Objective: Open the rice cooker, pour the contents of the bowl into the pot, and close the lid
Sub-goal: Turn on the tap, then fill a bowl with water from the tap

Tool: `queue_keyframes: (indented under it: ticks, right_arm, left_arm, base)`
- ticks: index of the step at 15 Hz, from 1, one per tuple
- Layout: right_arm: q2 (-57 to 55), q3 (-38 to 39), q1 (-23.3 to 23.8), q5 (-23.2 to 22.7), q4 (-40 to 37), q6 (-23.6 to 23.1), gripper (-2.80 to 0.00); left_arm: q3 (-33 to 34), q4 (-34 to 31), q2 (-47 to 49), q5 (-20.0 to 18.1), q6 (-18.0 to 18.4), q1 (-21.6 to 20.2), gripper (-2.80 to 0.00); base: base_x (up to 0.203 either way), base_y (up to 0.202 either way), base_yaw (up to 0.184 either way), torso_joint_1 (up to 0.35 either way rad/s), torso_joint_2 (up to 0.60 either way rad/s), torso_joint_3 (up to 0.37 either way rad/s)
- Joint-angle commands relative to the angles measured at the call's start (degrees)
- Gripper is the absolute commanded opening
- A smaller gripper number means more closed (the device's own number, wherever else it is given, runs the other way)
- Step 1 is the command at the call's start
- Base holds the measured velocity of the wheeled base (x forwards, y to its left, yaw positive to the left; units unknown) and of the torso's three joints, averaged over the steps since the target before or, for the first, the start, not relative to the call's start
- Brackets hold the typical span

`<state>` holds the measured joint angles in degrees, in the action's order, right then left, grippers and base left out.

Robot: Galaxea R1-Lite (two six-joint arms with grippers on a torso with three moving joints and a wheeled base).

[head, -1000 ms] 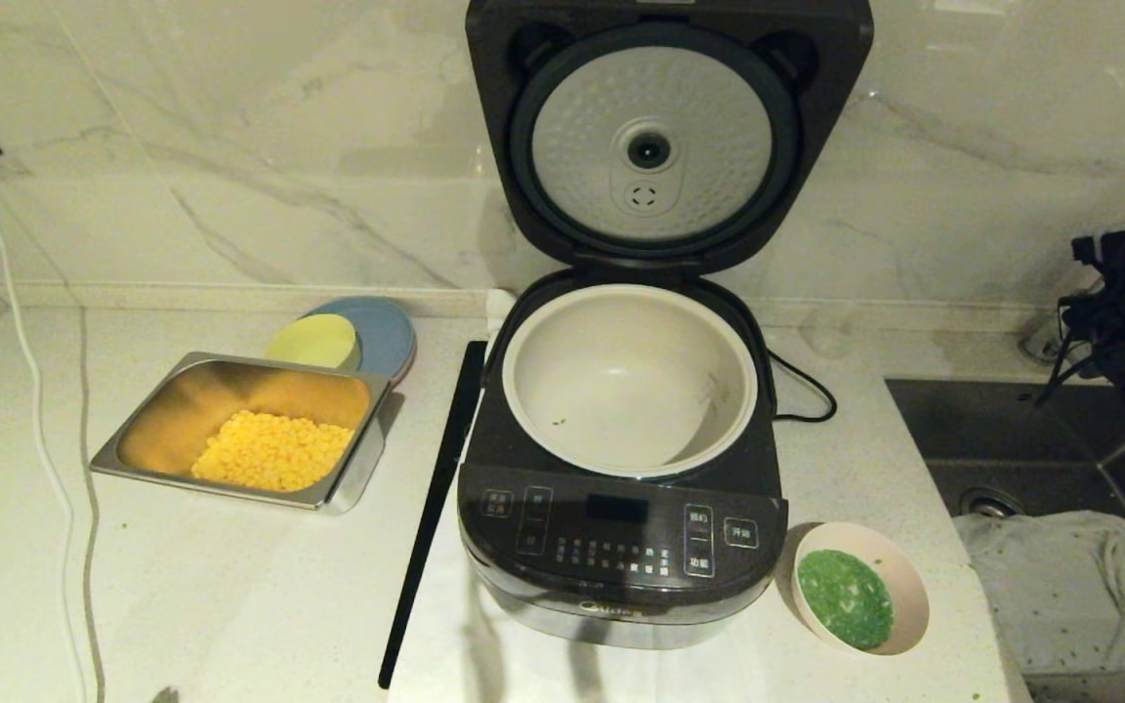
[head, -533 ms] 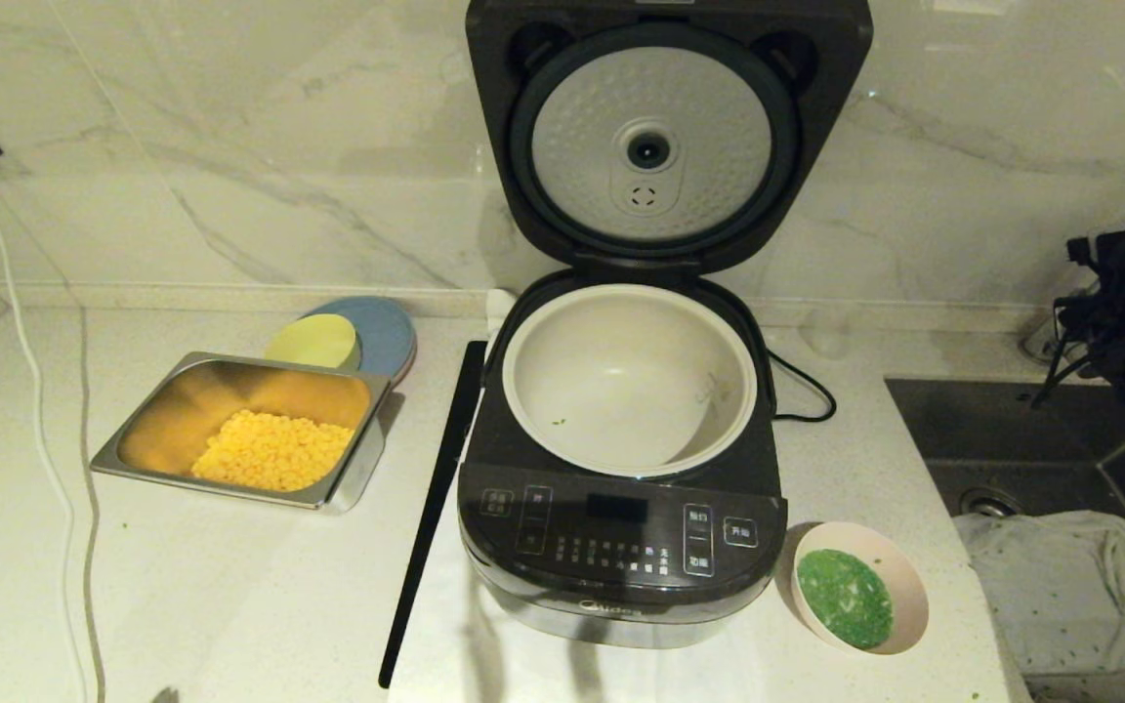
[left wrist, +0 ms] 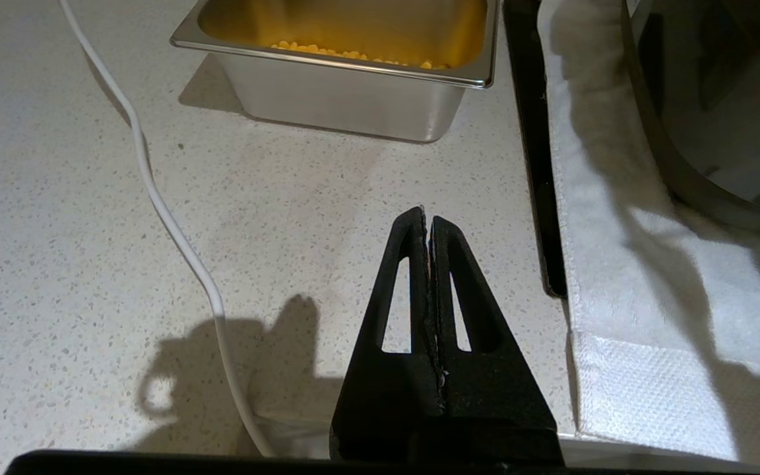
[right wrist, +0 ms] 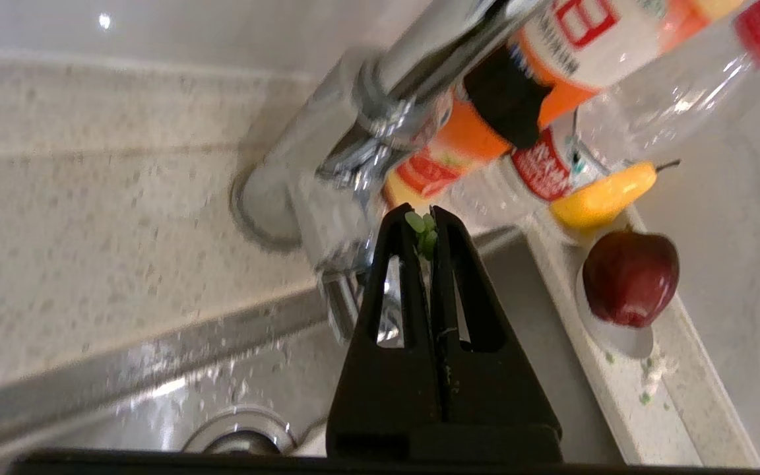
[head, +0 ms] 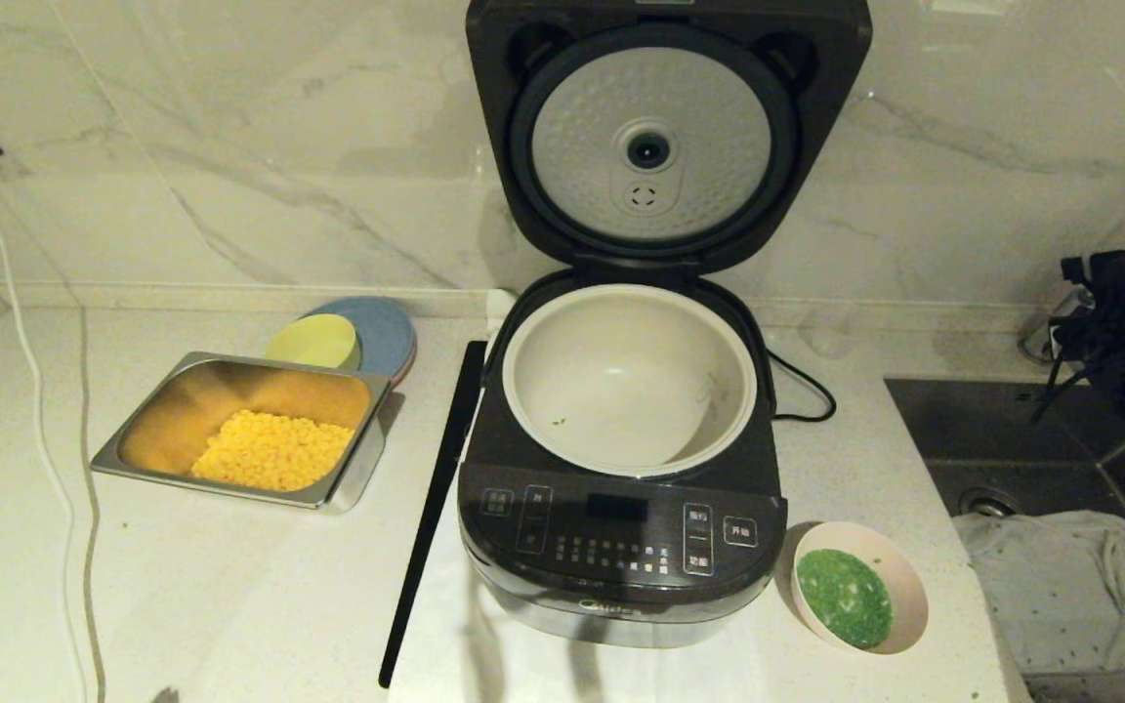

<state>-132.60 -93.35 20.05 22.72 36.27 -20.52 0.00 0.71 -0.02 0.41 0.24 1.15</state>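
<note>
**Right gripper shut over the sink, cooker open, bowl untouched**

Right gripper (right wrist: 425,221) hangs above the steel sink (head: 1021,430) at the far right, near the chrome tap (right wrist: 360,132); its two black tapered fingers are pressed together and grip nothing solid, with only a few green bits stuck between the tips. Left gripper (left wrist: 425,221) is parked low over the speckled counter (left wrist: 90,231), its fingers likewise closed flat against each other and empty.

The cooker (head: 621,547) is a glossy black box with rounded corners, standing on a white cloth (left wrist: 624,297), its touch panel facing the robot. Its lid (head: 665,137) is swung up on the rear hinge and stands nearly upright against the marble wall, showing a dimpled silver disc with a centre hole. Inside sits the pot (head: 738,381), round, cream-white, smooth-walled with a wide flat rim, mouth facing up; a single green speck lies on its inner wall.

The bowl (head: 904,586), small, round and pale pink, sits upright on the counter just beside the cooker's front right corner. It holds the contents (head: 846,598), a bed of finely chopped bright green bits.

To the cooker's left, a rectangular steel tray (head: 357,469) holds yellow corn (head: 270,451), its long side running roughly left to right. A yellow dish (head: 313,342) rests on a blue plate (head: 387,332) behind it. A white cable (head: 40,430) runs down the counter from the wall.
</note>
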Motion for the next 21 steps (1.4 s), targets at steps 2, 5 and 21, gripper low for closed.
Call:
queue_keyframes:
  ticks: [2,5,21]
  right_arm:
    - [1.19,2.18,0.07,1.00,0.21,-0.19,-2.80]
    - [2.61,5.15,0.16,1.27,0.24,-0.22,-2.80]
    - [39.19,23.75,-6.18,-10.69,-31.95,14.33,-2.80]
  left_arm:
    - [0.53,0.00,-0.06,0.02,-0.05,0.00,-2.80]
    - [0.53,0.00,-0.06,0.02,0.02,0.00,-2.80]
    - [0.53,0.00,-0.06,0.02,-0.06,0.00,-2.80]
  base:
    - [0.000,0.000,0.000,0.000,0.00,0.000]
    - [0.000,0.000,0.000,0.000,0.00,0.000]
    - [0.000,0.000,0.000,0.000,0.00,0.000]
